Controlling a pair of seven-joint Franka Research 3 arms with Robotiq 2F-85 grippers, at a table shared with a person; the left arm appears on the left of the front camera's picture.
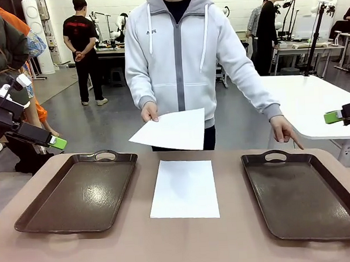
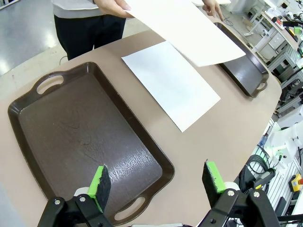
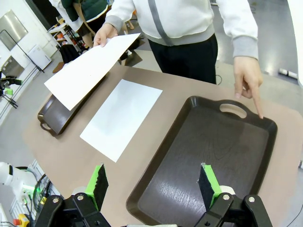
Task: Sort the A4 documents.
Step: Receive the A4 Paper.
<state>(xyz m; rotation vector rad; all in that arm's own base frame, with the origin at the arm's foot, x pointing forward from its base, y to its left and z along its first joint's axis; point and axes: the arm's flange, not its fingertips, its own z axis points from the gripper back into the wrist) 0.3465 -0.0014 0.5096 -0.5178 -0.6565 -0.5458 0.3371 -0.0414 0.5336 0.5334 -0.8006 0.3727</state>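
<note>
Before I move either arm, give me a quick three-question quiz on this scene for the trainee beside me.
1. True or false: the flat sheet lies inside the left tray.
2. How many paper sheets are there? A) one B) two C) three
3. Fill in: the person's pointing hand indicates the ____ tray.
Key: 1 false: it lies on the table between the left tray and the right tray. 2 B: the flat sheet and the held sheet in the person's other hand. 3 right.
</note>
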